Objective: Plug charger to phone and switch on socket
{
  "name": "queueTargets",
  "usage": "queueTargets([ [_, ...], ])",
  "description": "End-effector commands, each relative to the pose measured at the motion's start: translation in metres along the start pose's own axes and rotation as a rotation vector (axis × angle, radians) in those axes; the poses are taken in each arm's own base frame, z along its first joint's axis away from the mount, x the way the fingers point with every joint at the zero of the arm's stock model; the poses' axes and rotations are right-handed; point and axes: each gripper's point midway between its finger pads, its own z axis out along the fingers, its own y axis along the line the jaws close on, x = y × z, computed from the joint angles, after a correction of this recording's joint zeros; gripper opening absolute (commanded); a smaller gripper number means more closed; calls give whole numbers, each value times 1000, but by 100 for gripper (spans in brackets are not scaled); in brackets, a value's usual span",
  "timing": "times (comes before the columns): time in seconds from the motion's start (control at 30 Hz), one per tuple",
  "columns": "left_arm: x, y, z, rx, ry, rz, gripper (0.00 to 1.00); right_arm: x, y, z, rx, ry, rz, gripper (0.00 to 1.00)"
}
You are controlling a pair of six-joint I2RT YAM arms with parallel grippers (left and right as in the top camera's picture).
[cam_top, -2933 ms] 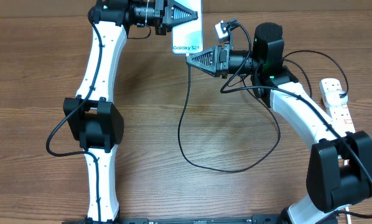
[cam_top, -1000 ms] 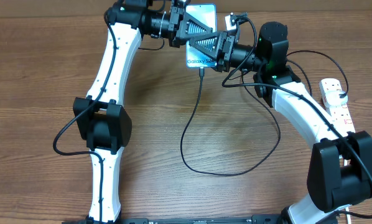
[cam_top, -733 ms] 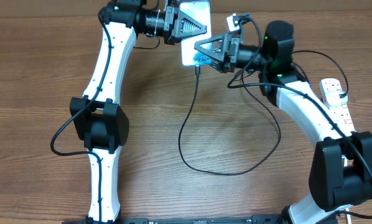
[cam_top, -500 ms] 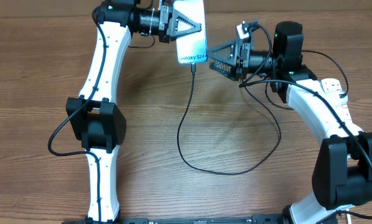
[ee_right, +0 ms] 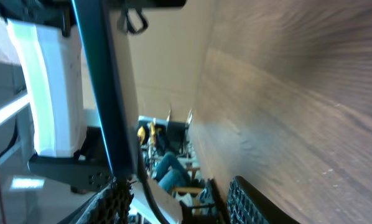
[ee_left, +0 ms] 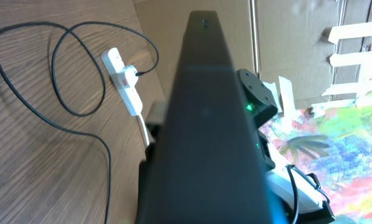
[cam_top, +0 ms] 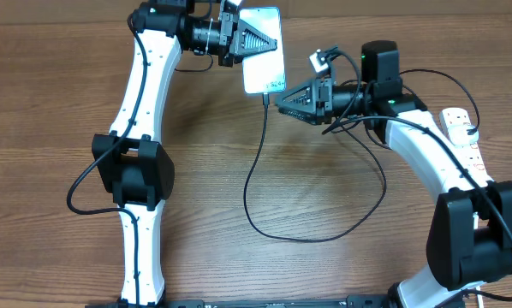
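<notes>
right tool [cam_top: 281, 101] farther from phone [cam_top: 269, 64], wood table [cam_top: 205, 214]

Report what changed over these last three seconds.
The right claw brought the charger tip up to the phone's lower edge, then let go and backed off to the right. It is open now, and the cable hangs from the phone. The left claw keeps its grip on the phone, shifted only slightly. The socket and the cable's loop stayed put.
</notes>
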Motion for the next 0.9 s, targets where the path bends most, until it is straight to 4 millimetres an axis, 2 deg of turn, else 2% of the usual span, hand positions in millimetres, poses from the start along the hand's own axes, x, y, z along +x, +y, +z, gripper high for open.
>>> queueTargets([
  [0.0,3,-15,2,31,12,22,4,8,20,9,-46,47,-59,50],
  [0.1,3,-14,2,29,11,22,4,11,24,16,-53,62,-75,49],
  [0.47,5,-14,3,30,17,-15,4,-2,40,18,-85,36,-98,24],
  [0.87,5,-15,3,33,17,-15,4,0,37,19,-79,42,-73,28],
])
